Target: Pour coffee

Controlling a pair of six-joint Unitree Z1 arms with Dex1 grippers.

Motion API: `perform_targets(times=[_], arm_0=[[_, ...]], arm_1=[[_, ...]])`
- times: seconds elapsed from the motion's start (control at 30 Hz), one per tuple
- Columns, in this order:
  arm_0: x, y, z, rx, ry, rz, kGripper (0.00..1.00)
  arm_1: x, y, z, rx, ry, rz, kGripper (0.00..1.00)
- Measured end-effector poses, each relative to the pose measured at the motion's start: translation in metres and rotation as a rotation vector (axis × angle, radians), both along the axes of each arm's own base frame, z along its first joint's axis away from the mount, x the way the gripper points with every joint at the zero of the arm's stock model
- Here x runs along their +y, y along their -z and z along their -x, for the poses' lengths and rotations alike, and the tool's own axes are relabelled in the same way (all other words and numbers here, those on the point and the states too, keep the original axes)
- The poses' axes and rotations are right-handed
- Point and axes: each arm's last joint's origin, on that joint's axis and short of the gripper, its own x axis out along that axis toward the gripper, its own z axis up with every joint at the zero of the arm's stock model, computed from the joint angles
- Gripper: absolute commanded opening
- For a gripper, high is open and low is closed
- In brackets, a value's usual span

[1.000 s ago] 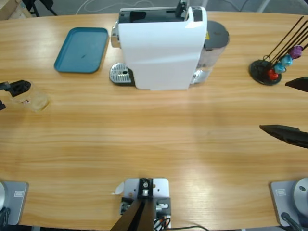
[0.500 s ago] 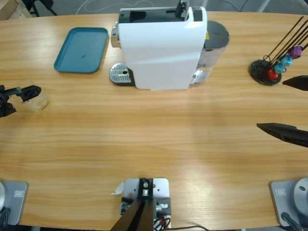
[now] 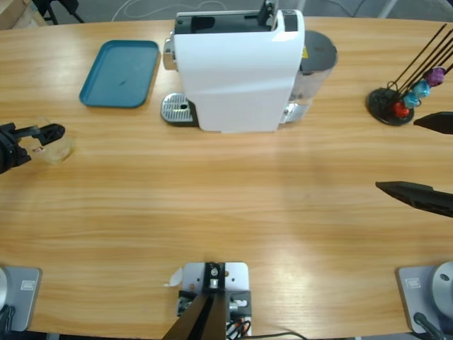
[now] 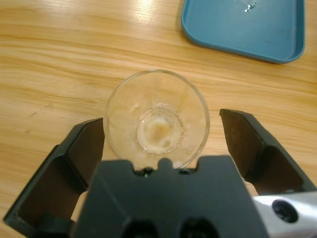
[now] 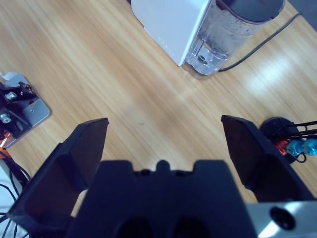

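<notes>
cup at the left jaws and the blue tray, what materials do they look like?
Cup: clear glass by the look, though clear plastic can't be ruled out; the table grain shows through its wall, and its rim and base ring glint. A pale residue sits in the bottom.
Tray: probably moulded plastic, teal, semi-matte; one-piece raised rim with rounded corners, faint scuffs and a small highlight in the left wrist view.

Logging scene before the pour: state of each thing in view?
glass cup: upright on the table, between open jaws, only pale residue inside
left gripper: open, around the cup
right gripper: open, empty
blue tray: empty
coffee machine: drip tray bare
</notes>
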Motion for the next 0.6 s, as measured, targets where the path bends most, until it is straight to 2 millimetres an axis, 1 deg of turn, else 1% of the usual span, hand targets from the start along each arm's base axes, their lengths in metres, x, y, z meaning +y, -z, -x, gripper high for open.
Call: perform_targets(times=[0.07, 0.1, 0.13, 0.17, 0.2, 0.23, 0.3, 0.33, 0.4, 0.6], arm_0=[[0.001, 0.004, 0.0, -0.005, 0.003, 0.002, 0.997], [0.001, 0.005, 0.0, -0.008, 0.004, 0.003, 0.979], [0.001, 0.006, 0.001, -0.011, 0.007, 0.003, 0.931], [0.001, 0.007, 0.001, -0.015, 0.011, 0.002, 0.861], [0.001, 0.008, 0.001, -0.018, 0.015, 0.0, 0.72], [0.001, 0.009, 0.001, -0.02, 0.021, -0.006, 0.6], [0.001, 0.009, -0.001, -0.018, 0.035, -0.019, 0.423], [0.0, 0.01, -0.002, -0.013, 0.041, -0.025, 0.263], [0.0, 0.012, -0.003, -0.003, 0.048, -0.034, 0.009], [0.001, 0.013, -0.006, 0.009, 0.052, -0.05, 0.0]], arm_1=[[0.001, 0.001, -0.001, 0.004, 0.0, 0.006, 1.0], [0.002, 0.001, -0.001, 0.005, 0.0, 0.008, 1.0], [0.002, 0.001, -0.002, 0.007, 0.0, 0.011, 1.0], [0.003, 0.002, -0.002, 0.008, 0.0, 0.013, 1.0], [0.003, 0.002, -0.002, 0.009, 0.0, 0.015, 1.0], [0.004, 0.002, -0.002, 0.01, 0.0, 0.016, 1.0], [0.004, 0.002, -0.002, 0.011, 0.0, 0.017, 1.0], [0.004, 0.002, -0.002, 0.01, 0.0, 0.017, 1.0], [0.004, 0.002, -0.002, 0.009, -0.003, 0.019, 1.0], [0.004, 0.002, -0.003, -0.006, -0.018, 0.033, 1.0]])
